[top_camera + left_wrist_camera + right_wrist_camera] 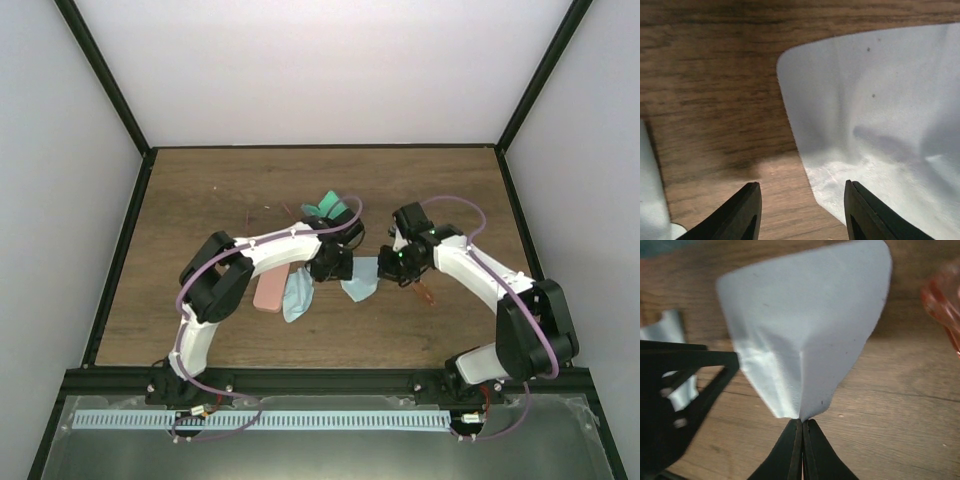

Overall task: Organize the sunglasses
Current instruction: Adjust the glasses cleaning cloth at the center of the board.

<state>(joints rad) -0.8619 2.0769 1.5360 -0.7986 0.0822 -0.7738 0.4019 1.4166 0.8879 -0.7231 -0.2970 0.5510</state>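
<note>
One pair of sunglasses [428,293], orange-red, lies on the table beside my right arm; one of its lenses [945,305] shows at the right edge of the right wrist view. Thin reddish wire arms [262,213] lie further back on the left. My right gripper [802,421] is shut on a corner of a light blue cloth [805,335], which hangs folded ahead of it. My left gripper [802,187] stands open just above the table, with that cloth's edge [880,100] near its right finger and nothing between the jaws. In the top view the two grippers [332,265] [392,268] face each other across the cloth [360,282].
A pink oblong case [270,290] and a second light blue cloth [297,297] lie under the left forearm. A teal object [328,208] sits behind the left gripper. Black frame rails border the wooden table [200,200] on every side.
</note>
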